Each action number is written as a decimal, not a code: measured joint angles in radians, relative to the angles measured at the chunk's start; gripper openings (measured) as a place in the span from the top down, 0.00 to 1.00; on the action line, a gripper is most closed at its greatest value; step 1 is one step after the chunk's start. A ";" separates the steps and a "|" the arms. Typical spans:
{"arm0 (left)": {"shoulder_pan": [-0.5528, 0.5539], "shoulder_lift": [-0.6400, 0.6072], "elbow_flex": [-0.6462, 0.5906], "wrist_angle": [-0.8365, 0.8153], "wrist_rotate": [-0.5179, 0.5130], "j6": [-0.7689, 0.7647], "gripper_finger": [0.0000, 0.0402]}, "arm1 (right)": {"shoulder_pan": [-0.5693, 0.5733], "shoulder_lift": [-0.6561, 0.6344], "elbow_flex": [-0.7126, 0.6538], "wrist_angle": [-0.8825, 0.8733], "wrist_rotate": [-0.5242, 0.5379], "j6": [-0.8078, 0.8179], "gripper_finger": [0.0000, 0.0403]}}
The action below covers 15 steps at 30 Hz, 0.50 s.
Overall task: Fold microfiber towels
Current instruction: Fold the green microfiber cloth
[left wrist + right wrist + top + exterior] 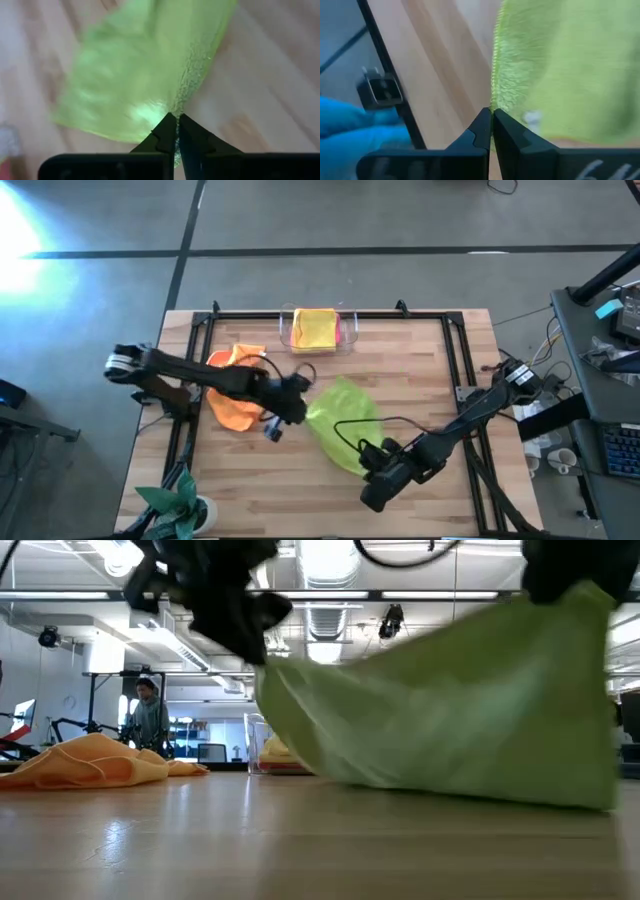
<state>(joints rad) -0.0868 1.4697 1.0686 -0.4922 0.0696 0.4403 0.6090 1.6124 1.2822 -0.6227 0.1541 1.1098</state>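
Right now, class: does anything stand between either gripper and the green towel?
Nothing visible does. The left gripper and the right gripper are each shut on an edge of the green towel, which hangs between them above the table. The orange towel lies to one side.

Your left arm reaches in from the left edge of the desk point(420, 380) toward its middle, stretched low and nearly straight. Its left tool point(176, 121) is pinched closed on one edge of the green towel point(345, 420), fingertips pressed together. Your right arm comes in from the right side, bent at the elbow and angled toward the near edge. The right tool point(490, 116) is likewise clamped on the towel's other edge, holding it lifted.
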 joint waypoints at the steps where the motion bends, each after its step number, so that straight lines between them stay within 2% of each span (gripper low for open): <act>1: 0.000 -0.032 0.001 -0.016 0.000 -0.017 1.00 | 0.000 -0.001 0.022 -0.032 0.026 -0.003 0.98; 10: 0.000 -0.225 0.013 -0.097 -0.001 -0.145 1.00 | 0.000 -0.023 0.257 -0.341 0.243 -0.064 0.98; 15: 0.000 -0.289 0.068 -0.136 -0.002 -0.174 1.00 | -0.010 -0.023 0.394 -0.537 0.431 -0.021 0.98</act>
<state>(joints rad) -0.0864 1.1812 1.1367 -0.6287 0.0677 0.2668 0.5994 1.5898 1.6765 -1.1595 0.5853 1.0884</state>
